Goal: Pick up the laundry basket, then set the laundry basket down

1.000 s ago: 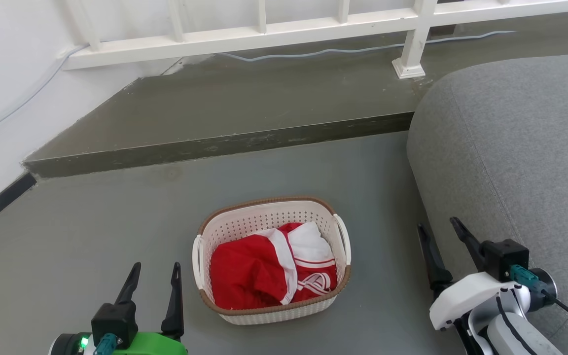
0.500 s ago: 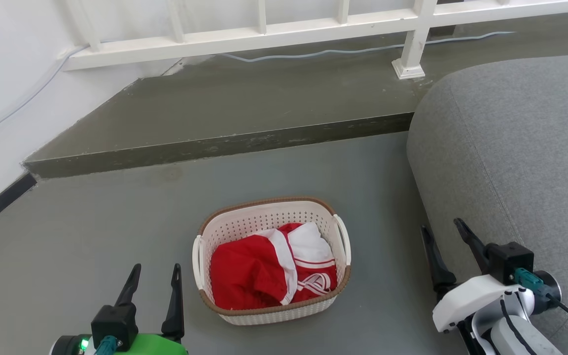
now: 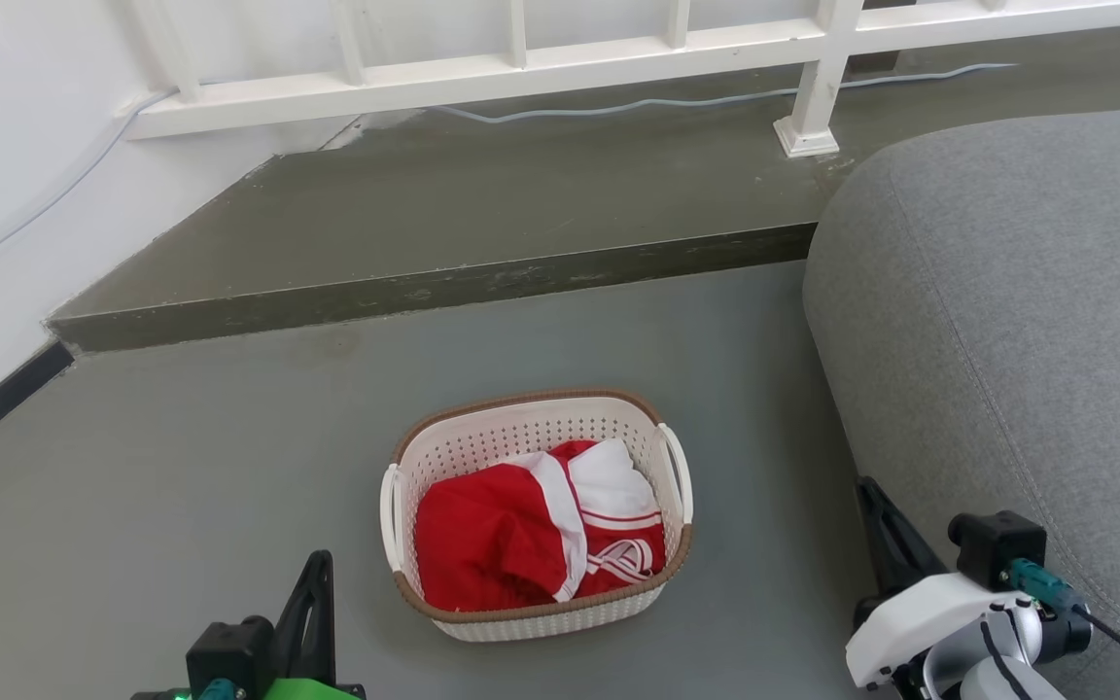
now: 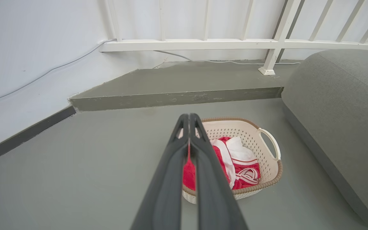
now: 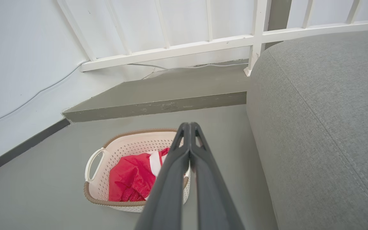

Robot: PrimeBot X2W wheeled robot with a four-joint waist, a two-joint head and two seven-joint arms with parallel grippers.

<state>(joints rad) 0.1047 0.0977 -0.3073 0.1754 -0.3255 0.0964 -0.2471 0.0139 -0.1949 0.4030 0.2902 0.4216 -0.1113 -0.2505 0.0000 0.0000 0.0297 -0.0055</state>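
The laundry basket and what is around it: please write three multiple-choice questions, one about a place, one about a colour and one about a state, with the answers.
1. Where does the basket stand?
A. on a table
B. on the raised step
C. on the floor, beside the sofa

2. What colour are the clothes in it, mainly?
A. red
B. blue
C. black

3. How are the fingers of the left gripper?
A. wide open
B. shut together, holding nothing
C. shut on a handle

Answers:
1 C: the head view shows its base on the grey floor, with the sofa to its right.
2 A: red cloth with white trim lies inside.
3 B: the left wrist view shows the two fingers pressed together, not touching the basket.
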